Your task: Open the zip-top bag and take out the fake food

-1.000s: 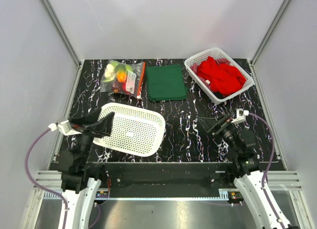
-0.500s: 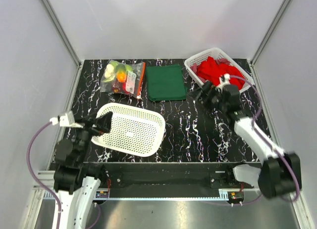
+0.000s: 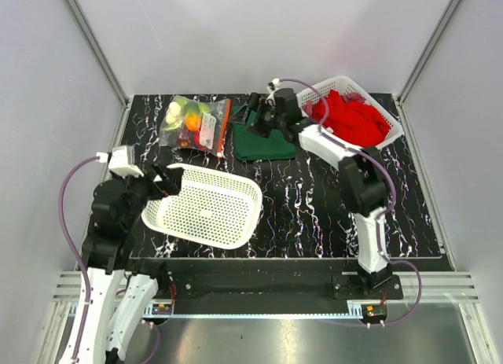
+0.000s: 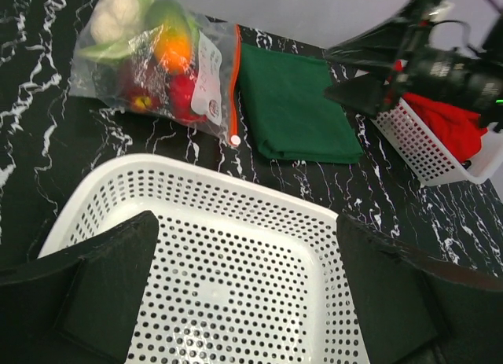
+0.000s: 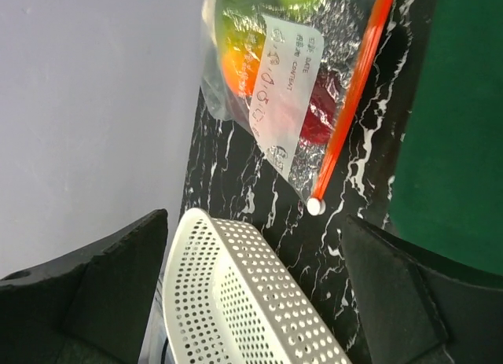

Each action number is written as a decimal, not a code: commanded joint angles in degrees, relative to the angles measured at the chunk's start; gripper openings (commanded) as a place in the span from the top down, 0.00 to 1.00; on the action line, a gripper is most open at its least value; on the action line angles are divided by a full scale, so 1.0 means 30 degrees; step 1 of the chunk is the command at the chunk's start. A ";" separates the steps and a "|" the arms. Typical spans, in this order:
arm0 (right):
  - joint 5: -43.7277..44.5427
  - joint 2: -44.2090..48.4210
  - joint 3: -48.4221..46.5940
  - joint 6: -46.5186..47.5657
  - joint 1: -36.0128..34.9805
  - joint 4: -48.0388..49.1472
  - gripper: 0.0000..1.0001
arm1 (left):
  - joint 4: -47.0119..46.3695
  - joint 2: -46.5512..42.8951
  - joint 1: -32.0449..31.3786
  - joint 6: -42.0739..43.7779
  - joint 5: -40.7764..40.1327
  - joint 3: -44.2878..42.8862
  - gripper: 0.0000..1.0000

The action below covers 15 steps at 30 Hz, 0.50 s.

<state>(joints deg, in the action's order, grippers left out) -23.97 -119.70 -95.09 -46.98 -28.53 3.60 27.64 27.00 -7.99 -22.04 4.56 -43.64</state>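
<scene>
**While the fake food point(image 3: 187, 116) lies inside the zip-top bag point(image 3: 196, 126), both pincers are held wide**

As seen from above, the zip-top bag is laid flat at the far left corner of the desk point(image 3: 314, 207). Its red-orange zip strip point(image 3: 225, 128) is turned toward the folded green cloth point(image 3: 267, 146) just beside it. Pieces in white, green, orange and red are packed together behind the clear plastic. A white label point(image 5: 287, 81) is fixed near the strip, and a small white slider point(image 5: 316, 206) is found at the strip's near end.

The right pincer point(image 3: 255, 116) is stretched out toward the far edge and held above the left side of the green cloth, just beside the zip strip — its fingers are spread wide and nothing is gripped between them.

The left pincer point(image 3: 167, 183) is held at the left end of a white perforated basket point(image 3: 212, 211) toward the desk's near left corner — its fingers too are spread wide, with the basket's floor seen between them. Whether the basket is touched cannot be told. A second white basket point(image 3: 339, 80), filled with red cloths point(image 3: 350, 116), is set at the far right corner.
</scene>
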 commanded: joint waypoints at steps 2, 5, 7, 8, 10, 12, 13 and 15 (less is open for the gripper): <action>-0.1326 -0.3630 -0.4159 -0.0626 -0.0567 -0.0642 0.06 | -0.0365 0.2392 -0.0062 0.1869 0.1114 -0.2152 0.01; -0.2205 -0.5389 -0.5595 -0.0920 -0.0683 -0.0642 0.10 | -0.0424 0.3564 -0.0062 0.1928 0.2547 -0.2592 0.02; -0.2527 -0.6298 -0.6268 -0.0951 -0.0888 -0.0671 0.13 | -0.0714 0.4295 -0.0062 0.1928 0.3020 -0.2709 0.03; -0.2587 -0.6533 -0.6418 -0.0951 -0.0976 -0.0671 0.14 | -0.0775 0.4502 -0.0062 0.1928 0.3428 -0.2739 0.04; -0.2820 -0.7207 -0.6798 -0.1097 -0.1152 -0.0584 0.22 | -0.0921 0.4999 -0.0062 0.1928 0.3782 -0.2856 0.06; -0.3229 -0.7908 -0.7033 -0.1418 -0.1240 -0.0321 0.27 | -0.1068 0.5323 -0.0062 0.1898 0.4572 -0.3061 0.08; -0.3319 -0.8145 -0.7295 -0.1478 -0.1299 -0.0204 0.28 | -0.1155 0.5470 -0.0062 0.1898 0.4865 -0.3323 0.09; -0.3320 -0.8615 -0.7502 -0.1653 -0.1416 -0.0173 0.28 | -0.1156 0.5967 -0.0062 0.2073 0.5656 -0.3588 0.12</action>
<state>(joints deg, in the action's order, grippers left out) -31.20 -143.57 -113.62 -50.46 -31.27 0.75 27.40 43.79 -7.99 -17.39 14.90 -49.78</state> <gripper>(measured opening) 0.724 0.906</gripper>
